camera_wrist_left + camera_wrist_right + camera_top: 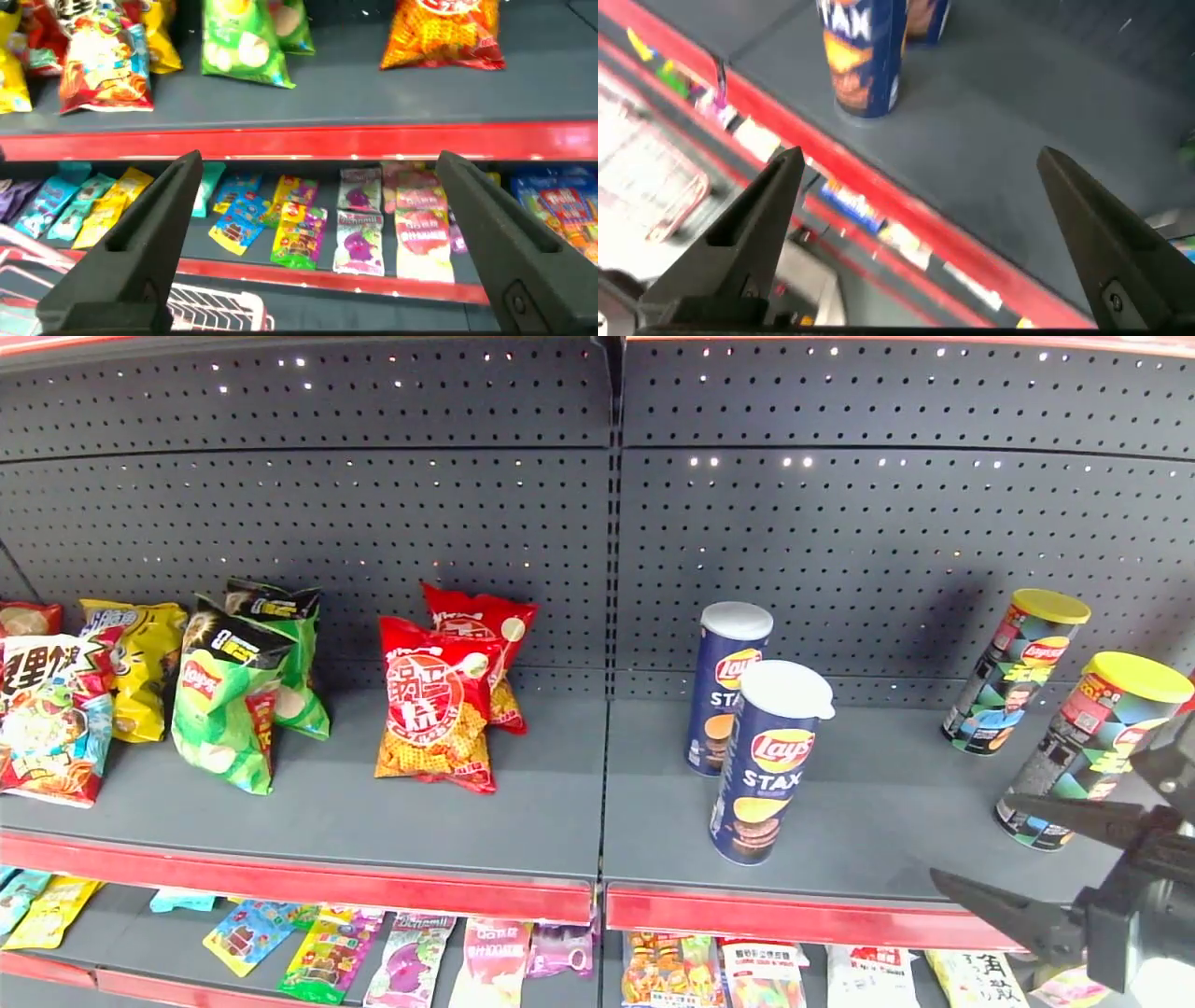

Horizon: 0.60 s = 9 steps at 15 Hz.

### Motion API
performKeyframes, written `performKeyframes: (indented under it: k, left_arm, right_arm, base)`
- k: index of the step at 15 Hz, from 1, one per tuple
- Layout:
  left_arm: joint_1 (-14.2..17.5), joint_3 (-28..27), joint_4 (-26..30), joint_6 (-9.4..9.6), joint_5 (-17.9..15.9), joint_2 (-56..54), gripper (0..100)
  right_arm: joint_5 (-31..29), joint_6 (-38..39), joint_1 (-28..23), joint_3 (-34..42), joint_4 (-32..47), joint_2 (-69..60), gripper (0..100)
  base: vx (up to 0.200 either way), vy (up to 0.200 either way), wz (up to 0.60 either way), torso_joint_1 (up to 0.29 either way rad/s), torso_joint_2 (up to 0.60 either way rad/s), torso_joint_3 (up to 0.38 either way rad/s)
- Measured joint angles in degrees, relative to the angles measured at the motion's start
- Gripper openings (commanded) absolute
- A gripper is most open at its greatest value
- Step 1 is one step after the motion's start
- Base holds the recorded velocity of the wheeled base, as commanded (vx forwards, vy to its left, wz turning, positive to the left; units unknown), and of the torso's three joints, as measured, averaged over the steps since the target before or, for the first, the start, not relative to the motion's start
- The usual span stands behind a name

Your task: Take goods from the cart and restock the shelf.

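Observation:
Two blue chip cans stand mid-shelf, the front one (767, 761) (864, 56) near the edge and the other (726, 686) behind it. Two yellow-lidded cans (1013, 670) (1088, 747) stand at the right. My right gripper (971, 837) (920, 154) hangs open and empty at the shelf's front edge, right of the front blue can. My left gripper (318, 161) is open and empty, low in front of the red shelf edge (308, 142). The cart's wire rim (220, 306) (645, 191) lies below both grippers.
Chip bags stand on the shelf's left half: red ones (439, 709), green ones (233, 705), yellow and red ones (56, 709). Bare shelf board (887, 821) lies between the blue and yellow-lidded cans. Several candy bags (299, 229) fill the lower shelf.

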Motion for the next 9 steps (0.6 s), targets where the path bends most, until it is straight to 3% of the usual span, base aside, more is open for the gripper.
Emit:
performKeyframes:
  k: [4,6,9]
  left_arm:
    - [0.0,1.83,-1.57,0.26,-9.74,-0.91,100]
    - [0.24,1.94,-1.19,-2.0,-8.68,-0.95,100]
    - [2.08,1.74,-0.07,-3.8,-6.88,-1.37,100]
  right_arm:
    - [0.0,1.69,0.34,1.05,-0.05,4.57,100]
    - [-0.02,2.18,0.28,1.46,-0.13,5.75,100]
    - [-0.02,2.62,0.3,1.96,-0.82,7.63,100]
  base:
    - [0.0,0.0,0.0,0.0,0.0,0.0]
    - [0.0,0.0,0.0,0.0,0.0,0.0]
    - [0.0,0.0,0.0,0.0,0.0,0.0]
